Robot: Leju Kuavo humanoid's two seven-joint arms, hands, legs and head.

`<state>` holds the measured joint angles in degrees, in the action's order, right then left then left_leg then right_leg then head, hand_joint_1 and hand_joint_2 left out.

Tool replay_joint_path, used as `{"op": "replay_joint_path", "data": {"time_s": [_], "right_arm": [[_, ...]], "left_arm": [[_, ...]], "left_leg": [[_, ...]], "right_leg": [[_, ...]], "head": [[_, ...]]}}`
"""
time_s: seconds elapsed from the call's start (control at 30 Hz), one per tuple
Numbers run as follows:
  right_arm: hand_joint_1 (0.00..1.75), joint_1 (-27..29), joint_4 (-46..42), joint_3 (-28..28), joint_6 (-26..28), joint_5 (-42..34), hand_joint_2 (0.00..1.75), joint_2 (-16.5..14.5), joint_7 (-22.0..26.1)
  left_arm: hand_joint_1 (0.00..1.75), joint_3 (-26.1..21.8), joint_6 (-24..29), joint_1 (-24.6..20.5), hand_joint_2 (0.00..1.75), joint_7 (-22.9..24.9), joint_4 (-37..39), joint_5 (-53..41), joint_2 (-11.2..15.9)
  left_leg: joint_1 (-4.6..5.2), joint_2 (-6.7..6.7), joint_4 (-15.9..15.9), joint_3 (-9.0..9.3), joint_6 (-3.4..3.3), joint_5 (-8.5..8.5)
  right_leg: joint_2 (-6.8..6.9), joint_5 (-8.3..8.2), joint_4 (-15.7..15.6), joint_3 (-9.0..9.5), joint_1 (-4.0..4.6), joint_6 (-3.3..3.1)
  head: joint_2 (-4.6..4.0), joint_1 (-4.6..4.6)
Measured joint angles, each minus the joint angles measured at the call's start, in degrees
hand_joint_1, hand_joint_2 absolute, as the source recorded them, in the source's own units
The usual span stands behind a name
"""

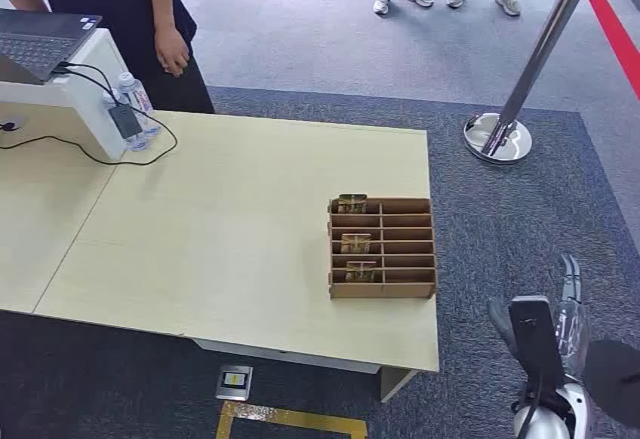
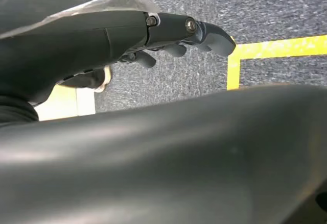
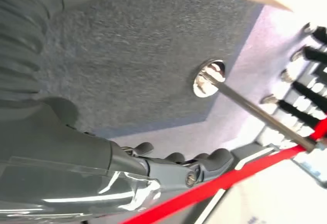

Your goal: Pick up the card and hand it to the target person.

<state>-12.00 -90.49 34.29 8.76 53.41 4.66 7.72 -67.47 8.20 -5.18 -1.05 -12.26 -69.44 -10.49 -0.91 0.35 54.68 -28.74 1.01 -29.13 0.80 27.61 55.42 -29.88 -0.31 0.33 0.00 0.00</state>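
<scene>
Even, bright overhead light falls on the pale wooden worktop (image 1: 226, 229), with soft, faint shadows. The right wrist view blows out to white in one corner. In the left wrist view, a dark curved body part close to the lens is blurred.

The left hand (image 2: 173, 35) reaches out over grey carpet (image 2: 262, 9), fingers (image 2: 212, 36) stretched nearly straight and slightly apart — nothing held in them. Beyond the fingertips a yellow floor line (image 2: 270, 48) turns a corner — one leg crosses the carpet, the other drops away.
</scene>
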Motion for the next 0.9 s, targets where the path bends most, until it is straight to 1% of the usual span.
{"op": "replay_joint_path", "data": {"time_s": [0.9], "right_arm": [[1.75, -0.5, 0.8, 0.5, 1.2, 2.2, 1.75, -0.1, -1.4]], "left_arm": [[0.0, 0.0, 0.0, 0.0, 0.0, 0.0, 0.0, 0.0, 0.0]], "left_leg": [[0.0, 0.0, 0.0, 0.0, 0.0, 0.0]], "right_leg": [[0.0, 0.0, 0.0, 0.0, 0.0, 0.0]], "head": [[0.0, -0.02]]}}
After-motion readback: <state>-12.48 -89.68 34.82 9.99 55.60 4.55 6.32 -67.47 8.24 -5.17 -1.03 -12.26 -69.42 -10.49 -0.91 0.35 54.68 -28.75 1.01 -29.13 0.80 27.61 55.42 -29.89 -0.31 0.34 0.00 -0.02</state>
